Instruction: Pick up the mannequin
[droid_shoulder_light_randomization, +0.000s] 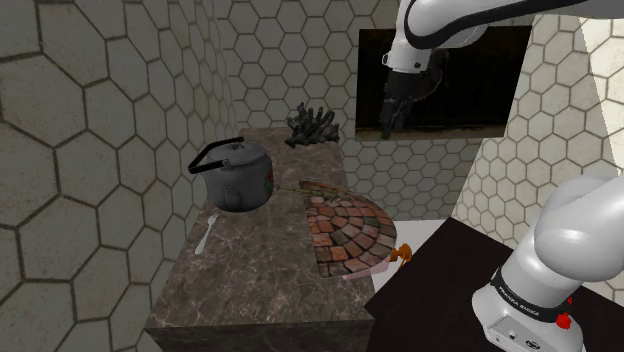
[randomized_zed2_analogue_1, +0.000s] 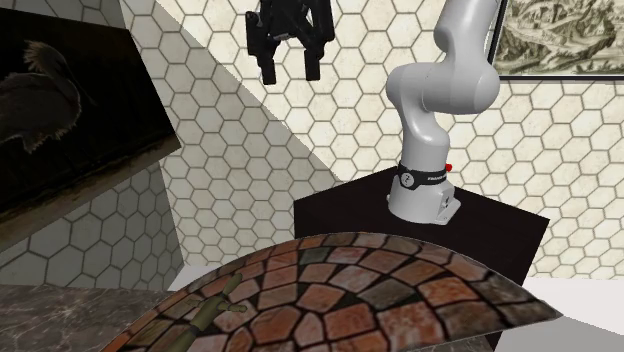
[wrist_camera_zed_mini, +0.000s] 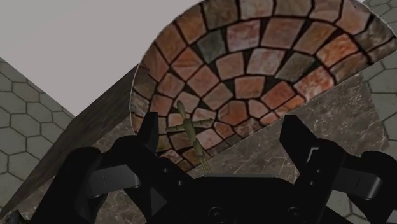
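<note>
Descending with your end effector (wrist_camera_zed_mini: 222, 130) released, high above the desk (droid_shoulder_light_randomization: 250, 290), you risk scraping the brick-patterned mat (wrist_camera_zed_mini: 254, 57) and nudging away the thin mannequin (wrist_camera_zed_mini: 189, 130) lying flat on it.

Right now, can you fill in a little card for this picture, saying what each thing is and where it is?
mannequin: small wooden figure, lying flat on the mat
mat: half-round, brick pattern, hangs over the counter's edge
counter: dark marbled stone
kettle: grey, black handle, upright beside the mat
utensil: pale, lying flat by the kettle
end effector: open, empty, high above the counter
task status: mannequin not yet picked up
</note>
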